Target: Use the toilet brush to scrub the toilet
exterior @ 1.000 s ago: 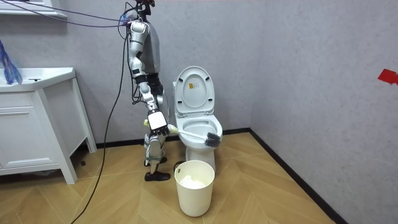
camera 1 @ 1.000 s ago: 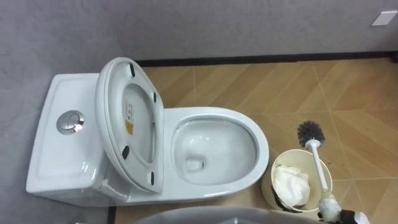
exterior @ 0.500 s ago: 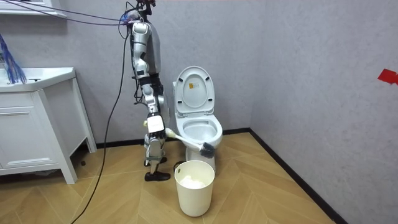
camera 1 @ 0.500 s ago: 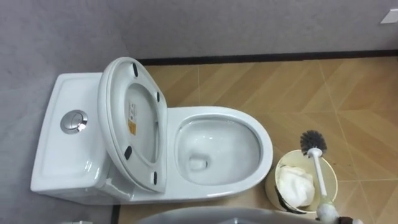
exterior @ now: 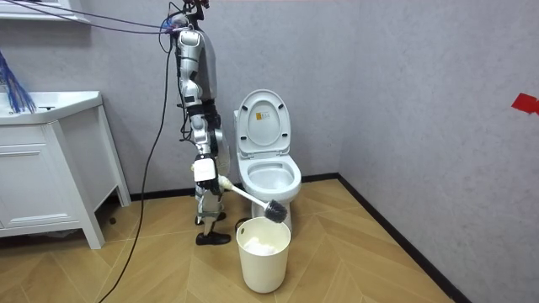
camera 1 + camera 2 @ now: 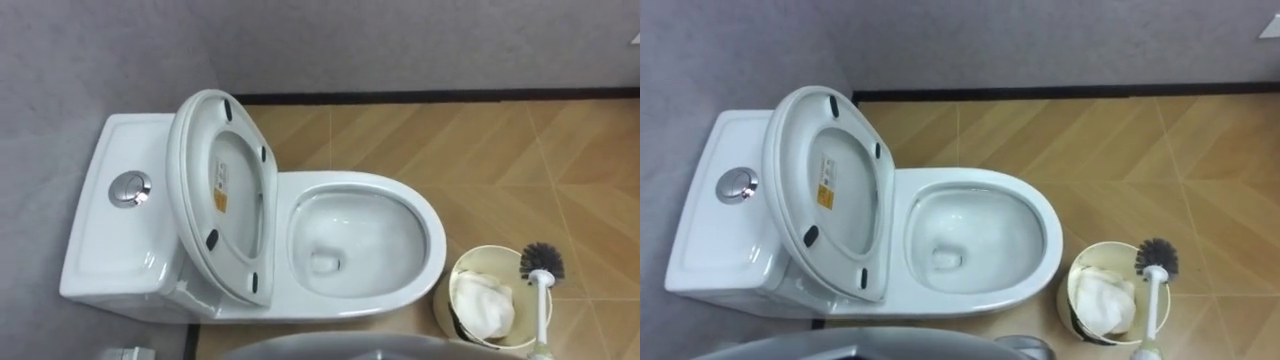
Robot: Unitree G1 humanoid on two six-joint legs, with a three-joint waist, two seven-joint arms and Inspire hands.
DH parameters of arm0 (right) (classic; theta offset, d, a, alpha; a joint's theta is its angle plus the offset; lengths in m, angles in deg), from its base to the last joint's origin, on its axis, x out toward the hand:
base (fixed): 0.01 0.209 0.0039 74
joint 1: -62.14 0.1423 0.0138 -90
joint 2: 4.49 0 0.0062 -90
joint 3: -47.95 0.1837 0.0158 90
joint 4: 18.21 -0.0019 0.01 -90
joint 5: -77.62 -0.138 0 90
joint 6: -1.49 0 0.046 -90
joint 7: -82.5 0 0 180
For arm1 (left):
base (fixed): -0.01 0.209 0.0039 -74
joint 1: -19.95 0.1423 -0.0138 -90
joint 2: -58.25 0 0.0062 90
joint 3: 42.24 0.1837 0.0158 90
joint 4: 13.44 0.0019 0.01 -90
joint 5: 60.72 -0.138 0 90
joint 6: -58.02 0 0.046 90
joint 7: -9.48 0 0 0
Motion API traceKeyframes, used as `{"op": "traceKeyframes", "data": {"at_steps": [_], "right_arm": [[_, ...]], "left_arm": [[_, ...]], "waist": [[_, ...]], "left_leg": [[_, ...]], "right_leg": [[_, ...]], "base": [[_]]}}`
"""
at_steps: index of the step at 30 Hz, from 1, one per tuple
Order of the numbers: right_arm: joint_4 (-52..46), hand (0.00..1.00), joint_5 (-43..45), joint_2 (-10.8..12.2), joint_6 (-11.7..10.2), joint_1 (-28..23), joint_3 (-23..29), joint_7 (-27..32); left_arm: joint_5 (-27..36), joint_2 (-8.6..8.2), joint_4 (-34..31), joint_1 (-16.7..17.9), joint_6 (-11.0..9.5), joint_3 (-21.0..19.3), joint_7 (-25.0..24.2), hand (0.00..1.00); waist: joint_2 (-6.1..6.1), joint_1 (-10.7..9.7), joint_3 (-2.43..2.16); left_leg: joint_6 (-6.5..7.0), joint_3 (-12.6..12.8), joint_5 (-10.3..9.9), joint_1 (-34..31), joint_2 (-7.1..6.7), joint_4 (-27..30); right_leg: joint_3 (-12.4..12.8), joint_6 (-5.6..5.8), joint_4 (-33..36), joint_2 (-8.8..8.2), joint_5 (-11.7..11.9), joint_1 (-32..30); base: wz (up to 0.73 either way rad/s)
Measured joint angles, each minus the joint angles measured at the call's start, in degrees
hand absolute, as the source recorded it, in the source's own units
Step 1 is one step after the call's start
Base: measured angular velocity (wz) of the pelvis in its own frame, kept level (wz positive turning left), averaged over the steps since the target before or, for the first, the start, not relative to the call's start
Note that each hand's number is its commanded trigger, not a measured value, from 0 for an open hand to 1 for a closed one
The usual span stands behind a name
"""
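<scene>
A wood-patterned floor (image 6: 420,140) meets a grey wall, where the white toilet (image 6: 432,235) stands with its lid (image 6: 225,190) raised. The robot stands beside it, at the room view's left. Its right hand (image 5: 208,172) seems clamped on the handle of the toilet brush (image 6: 541,262). The brush's dark bristles hang over the rim of a cream bin (image 6: 465,265), just beside the bowl.

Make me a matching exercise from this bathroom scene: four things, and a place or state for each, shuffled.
Things:
1. toilet lid
2. toilet brush
3. bin
4. flush button

Places or states:
A. set in the top of the tank
B. raised
C. bristle head above the bin
D. holds a white wad

Pairs: 1-B, 2-C, 3-D, 4-A
</scene>
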Motion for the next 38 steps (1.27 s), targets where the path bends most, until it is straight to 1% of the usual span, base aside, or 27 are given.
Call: {"op": "traceKeyframes", "data": {"at_steps": [4, 12, 14, 17, 18, 19, 23, 27, 32, 35, 38], "right_arm": [[0.2, 0.0, -1.1, 0.0, 0.0, -0.1, 1.1, -0.4], [0.5, 0.0, -1.4, 0.0, 0.0, 0.0, 1.5, -1.0], [0.7, 0.0, -1.3, -0.1, 0.0, 0.1, 1.5, -1.3], [1.4, 0.0, -1.2, -0.3, 0.1, 0.1, 1.1, -3.4], [1.8, 0.0, -1.3, -0.3, 0.3, 0.1, 1.0, -4.4], [2.0, 0.0, -1.2, -0.3, 1.0, 0.1, 0.8, -5.4], [2.4, 0.0, -1.2, -0.3, 2.6, 0.1, 0.5, -8.4], [3.1, 0.0, -1.2, -0.2, 3.7, -0.2, -0.6, -11.2], [4.3, 0.0, -1.1, 0.0, 3.9, 0.0, -2.1, -14.2], [4.8, 0.0, 0.4, 0.1, 3.9, 0.1, -4.2, -15.8], [5.0, 0.0, 2.5, 0.4, 4.7, 0.2, -5.4, -16.9]], "left_arm": [[-1.0, 0.0, -0.1, 0.0, 0.0, 0.0, -0.1, 0.0], [-1.0, 0.0, -0.1, 0.0, 0.1, 0.0, -0.1, 0.0], [-1.1, 0.0, -0.1, 0.0, 0.2, 0.0, -0.2, 0.0], [-1.1, -0.16, 0.2, 0.0, 0.6, 0.0, -0.2, 0.0], [-0.9, -0.27, 0.2, 0.0, 0.7, 0.0, -0.4, 0.0], [-1.0, -0.33, 0.2, 0.2, 0.7, 0.0, -0.8, 0.0], [-1.0, -0.5, 0.1, 0.4, 1.1, 0.0, -1.1, 0.0], [-1.1, -0.5, 0.1, 0.4, 1.6, 0.0, -1.4, 0.0], [-1.1, -0.57, 0.1, 0.2, 1.9, 0.0, -2.1, 0.0], [-1.6, -0.59, 0.1, -0.5, 2.0, 0.0, -1.9, 0.0], [-1.7, -1.1, 0.1, -1.0, 1.9, 0.0, -1.4, 0.0]], "waist": [[0.02, -0.1, 0.01], [0.02, -0.2, 0.01], [-0.25, -0.1, -0.15], [-0.42, 0.1, -0.15], [-0.57, 0.2, -0.2], [-0.69, 0.3, -0.24], [-1.04, 0.6, -0.24], [-1.41, 0.5, -0.04], [-1.72, 0.9, 0.06], [-1.71, 1.2, 0.07], [-1.7, 1.3, 0.07]], "left_leg": [[0.0, 0.0, 0.0, 0.0, 0.01, 0.0], [0.0, 0.0, 0.0, 0.3, -0.03, 0.0], [0.0, 0.0, 0.0, 0.4, -0.11, 0.0], [0.0, 0.1, 0.0, 0.5, -0.12, 0.0], [0.0, 0.1, 0.0, 0.6, -0.13, 0.0], [0.0, 0.1, 0.0, 0.6, -0.12, 0.0], [0.0, 0.2, 0.0, 0.5, -0.12, 0.0], [0.0, -0.1, 0.0, 0.4, -0.3, 0.1], [0.0, -0.2, 0.0, 1.0, -0.45, 0.1], [0.0, -0.2, 0.0, 1.0, -0.45, 0.1], [0.0, -0.3, 0.0, 1.0, -0.45, 0.1]], "right_leg": [[0.2, -0.02, 0.0, 0.04, 0.0, 0.0], [0.2, -0.01, -0.1, 0.03, 0.0, 0.0], [0.2, -0.01, -0.1, 0.04, 0.0, 0.1], [0.3, -0.01, 0.0, 0.06, -0.1, 0.2], [0.4, -0.01, 0.0, 0.06, -0.1, 0.2], [0.4, -0.01, 0.0, 0.06, -0.1, 0.2], [0.3, 0.07, 0.1, -0.06, -0.4, 0.1], [-0.4, 0.16, 0.0, -0.36, -0.4, 0.2], [-0.5, 0.25, -0.1, -0.55, -0.5, 0.8], [-0.6, 0.25, -0.2, -0.57, -0.5, 0.8], [-0.7, 0.24, -0.2, -0.56, -0.5, 0.9]], "base": [[0.0], [0.0], [0.0], [0.0], [0.0], [0.0], [0.01], [0.04], [0.01], [0.0], [0.0]]}}
